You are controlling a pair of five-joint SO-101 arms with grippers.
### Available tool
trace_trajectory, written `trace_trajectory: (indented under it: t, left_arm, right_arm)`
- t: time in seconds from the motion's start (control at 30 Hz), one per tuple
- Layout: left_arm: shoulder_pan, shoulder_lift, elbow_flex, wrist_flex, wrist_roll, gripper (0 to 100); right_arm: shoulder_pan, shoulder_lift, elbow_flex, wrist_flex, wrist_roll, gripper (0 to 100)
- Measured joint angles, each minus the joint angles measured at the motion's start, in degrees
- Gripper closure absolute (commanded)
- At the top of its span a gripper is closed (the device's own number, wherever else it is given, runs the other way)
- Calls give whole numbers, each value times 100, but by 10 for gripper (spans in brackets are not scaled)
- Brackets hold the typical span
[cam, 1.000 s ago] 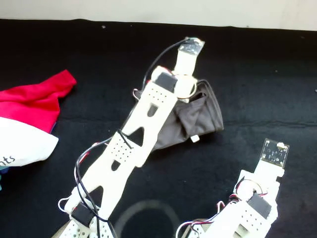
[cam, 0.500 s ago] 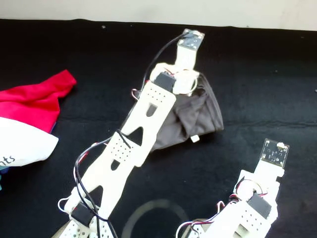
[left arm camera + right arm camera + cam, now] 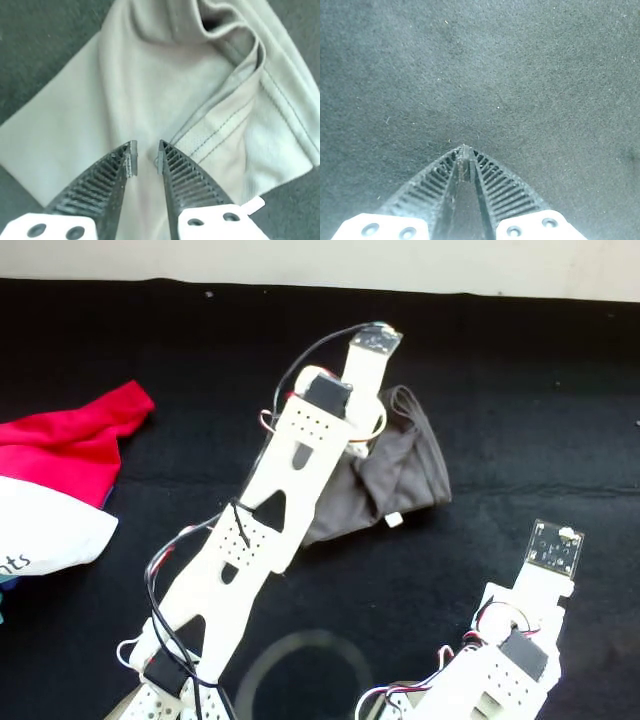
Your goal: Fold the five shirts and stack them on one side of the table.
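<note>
Right now your black table carries a red shirt and a white shirt heaped at the left edge, while the grey shirt lies crumpled mid-table. Your left gripper hangs over its stitched hem, jaws narrowly parted, holding nothing. Your right gripper sits near-right over bare table, clenched on nothing. Close here and you may pinch several layers, dragging the bundle instead of spreading it.

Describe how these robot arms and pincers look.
The left arm and right arm are white plates with slots and holes, black motors, thin black and red cables. The left gripper and right gripper have black ribbed, tapering fingers on white bases.
</note>
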Motion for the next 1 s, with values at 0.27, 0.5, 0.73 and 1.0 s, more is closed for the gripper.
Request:
trace_trajectory:
  t: [0.27,0.5,0.73,1.0]
  left_arm:
    - [738,0,0,149,0,909]
    - [1442,-360,0,220,0,909]
    - [1160,-976,0,220,0,909]
    - [835,-624,-26,220,-9,909]
  right_arm:
    - [0,0,0,0,0,992]
    - [0,0,0,0,0,992]
    - [0,0,0,0,0,992]
    - [0,0,0,0,0,992]
